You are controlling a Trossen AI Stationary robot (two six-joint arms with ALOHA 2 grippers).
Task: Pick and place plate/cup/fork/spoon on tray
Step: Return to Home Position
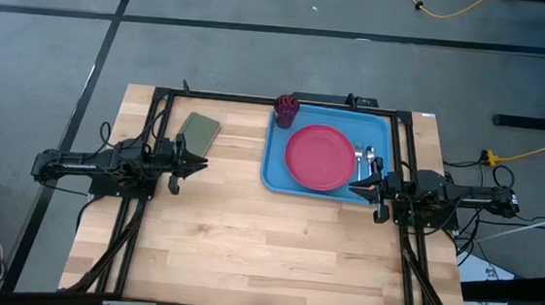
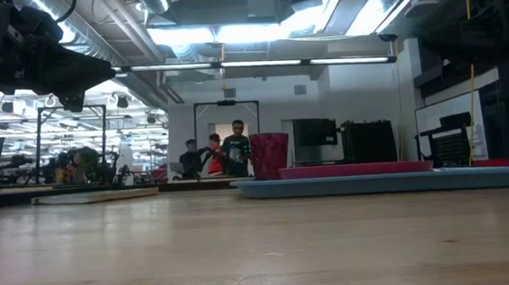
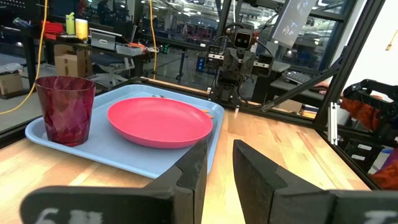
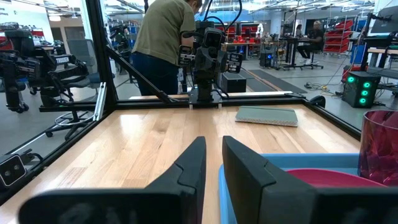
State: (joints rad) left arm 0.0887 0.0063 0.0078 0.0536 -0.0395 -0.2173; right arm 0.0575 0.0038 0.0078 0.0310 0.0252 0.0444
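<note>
The light-blue tray lies at the table's far right. On it rest the pink-red plate in the middle, the red cup upright at its far left corner, and the fork and spoon side by side along its right part. The tray, plate and cup also show in the left wrist view. My left gripper is at the table's left, above the wood, empty, its fingers nearly together. My right gripper hovers over the tray's near right corner, empty, its fingers nearly together.
An olive-green pad lies flat on the table at the far left, just beyond my left gripper. A black frame runs along the table's far and side edges. The bare wooden top spans the near half. People stand in the room behind.
</note>
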